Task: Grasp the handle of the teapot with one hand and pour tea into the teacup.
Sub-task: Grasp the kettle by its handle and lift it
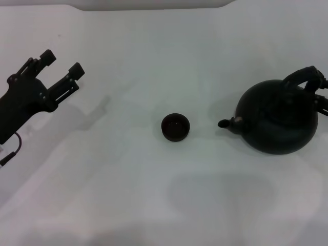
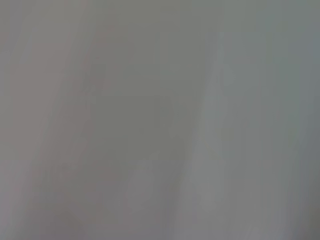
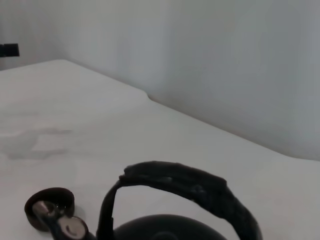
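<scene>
The matte-black teapot is at the right of the white table, its short spout pointing toward the teacup. The teacup is a tiny dark bowl at the table's middle, apart from the pot. The arched handle rises over the pot's far right side. My right gripper is at the handle by the picture's right edge, mostly hidden. In the right wrist view the handle is close, with the pot's top, the spout tip and the teacup beyond. My left gripper is open and empty at the far left.
The white table ends at a far edge with a notch at the back. In the right wrist view a pale wall stands behind the table. The left wrist view shows only a blank grey surface.
</scene>
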Controlling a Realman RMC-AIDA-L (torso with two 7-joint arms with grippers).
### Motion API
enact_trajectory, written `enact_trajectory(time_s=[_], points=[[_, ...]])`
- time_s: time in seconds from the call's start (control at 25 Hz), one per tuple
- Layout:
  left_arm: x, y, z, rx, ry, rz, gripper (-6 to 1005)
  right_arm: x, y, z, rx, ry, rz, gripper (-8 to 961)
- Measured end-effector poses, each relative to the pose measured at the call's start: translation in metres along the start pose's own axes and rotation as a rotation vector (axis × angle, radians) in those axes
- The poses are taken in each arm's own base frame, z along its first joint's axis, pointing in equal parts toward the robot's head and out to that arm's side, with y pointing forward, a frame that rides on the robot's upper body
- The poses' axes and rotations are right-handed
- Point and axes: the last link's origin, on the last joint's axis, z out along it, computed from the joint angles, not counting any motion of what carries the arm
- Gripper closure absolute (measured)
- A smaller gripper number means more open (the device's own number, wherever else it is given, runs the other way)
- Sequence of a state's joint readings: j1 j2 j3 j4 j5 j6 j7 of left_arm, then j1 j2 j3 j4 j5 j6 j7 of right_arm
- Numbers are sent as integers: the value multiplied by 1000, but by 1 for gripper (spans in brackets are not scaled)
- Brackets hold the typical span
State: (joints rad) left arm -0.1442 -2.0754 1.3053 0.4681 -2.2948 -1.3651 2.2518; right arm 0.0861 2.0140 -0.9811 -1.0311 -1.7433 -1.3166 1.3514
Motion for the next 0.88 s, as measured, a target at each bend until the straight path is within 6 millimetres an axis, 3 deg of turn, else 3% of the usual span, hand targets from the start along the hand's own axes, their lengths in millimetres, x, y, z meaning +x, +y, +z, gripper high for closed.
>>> enact_trajectory(time_s=[0.44,0.88], points=[[-3,0,-2,5,-10,-5,148,-6,1,2,-12,-35,8,742],[-4,0,-3,9,-12,-7,149,-6,4,9,-11,-48,12,776]])
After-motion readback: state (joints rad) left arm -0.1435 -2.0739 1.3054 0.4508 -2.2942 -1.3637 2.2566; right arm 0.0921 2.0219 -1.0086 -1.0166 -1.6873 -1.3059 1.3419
